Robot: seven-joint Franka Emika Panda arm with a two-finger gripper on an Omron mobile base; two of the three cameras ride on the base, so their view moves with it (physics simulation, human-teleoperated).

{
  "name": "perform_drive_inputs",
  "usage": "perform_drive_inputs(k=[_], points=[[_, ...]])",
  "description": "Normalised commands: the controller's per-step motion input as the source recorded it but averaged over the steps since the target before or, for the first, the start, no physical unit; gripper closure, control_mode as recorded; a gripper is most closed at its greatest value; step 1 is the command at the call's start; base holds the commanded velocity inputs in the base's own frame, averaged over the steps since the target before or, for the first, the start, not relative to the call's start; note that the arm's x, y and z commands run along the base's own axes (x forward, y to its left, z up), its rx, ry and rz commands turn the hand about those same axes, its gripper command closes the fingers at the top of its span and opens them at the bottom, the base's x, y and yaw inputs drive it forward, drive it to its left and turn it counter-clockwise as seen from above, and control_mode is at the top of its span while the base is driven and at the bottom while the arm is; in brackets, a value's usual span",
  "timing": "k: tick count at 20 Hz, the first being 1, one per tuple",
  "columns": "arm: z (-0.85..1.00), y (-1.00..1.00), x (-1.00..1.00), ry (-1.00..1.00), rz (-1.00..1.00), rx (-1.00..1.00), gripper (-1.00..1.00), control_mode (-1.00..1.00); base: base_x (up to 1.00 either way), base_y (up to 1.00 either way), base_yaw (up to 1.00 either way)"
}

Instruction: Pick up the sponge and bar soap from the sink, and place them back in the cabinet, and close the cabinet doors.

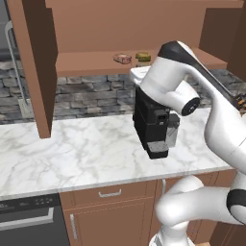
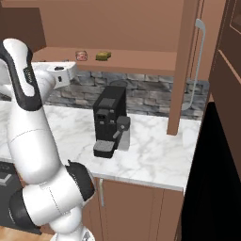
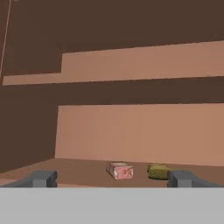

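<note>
- the two small dark fingers (image 3: 43, 178) stand wide apart with nothing between them, so the gripper (image 3: 113, 179) holds no thing.
- the gripper points into the brown wooden wall cabinet (image 3: 140, 131), just in front of its bottom board.
- the small pinkish-orange block of bar soap (image 3: 120, 170) lies on that board, straight ahead of the gripper.
- the small flat yellow sponge with an olive-green face (image 3: 158, 171) lies just beside the soap, close to it but with a little gap.
- from the left base view, the bar soap (image 1: 123, 58) and the sponge (image 1: 142, 57) sit near the front edge of the board.
- both things look put away, so i think closing the tall flat brown wooden cabinet doors (image 1: 38, 67) is what is left.
- the other door (image 2: 186, 66), with its slim silver bar handle (image 2: 197, 61), stands open too.
- what could go wrong: the arm could bump the black coffee machine (image 2: 109, 121) on the white marble counter (image 1: 72, 153) when it swings to a door.
- a door could also hit the arm if the hand is not pulled out first.
</note>
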Motion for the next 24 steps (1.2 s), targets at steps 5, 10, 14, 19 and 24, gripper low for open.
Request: perform_drive_inputs(k=[5,10,14,19,24], points=[[0.16,0.00,-0.50,0.01,-0.13,-0.02,-1.00,-1.00,0.00,0.00,0.00],[0.23,0.00,-0.23,0.02,0.00,0.01,-1.00,-1.00,0.00,0.00,0.00],[0.14,0.00,-0.46,0.08,0.02,0.08,-1.00,-1.00,0.00,0.00,0.00],[0.20,0.00,-0.50,0.08,0.04,0.10,-1.00,-1.00,0.00,0.00,0.00],[0.27,0.00,-0.44,0.04,0.04,0.11,-1.00,-1.00,0.00,0.00,0.00]])
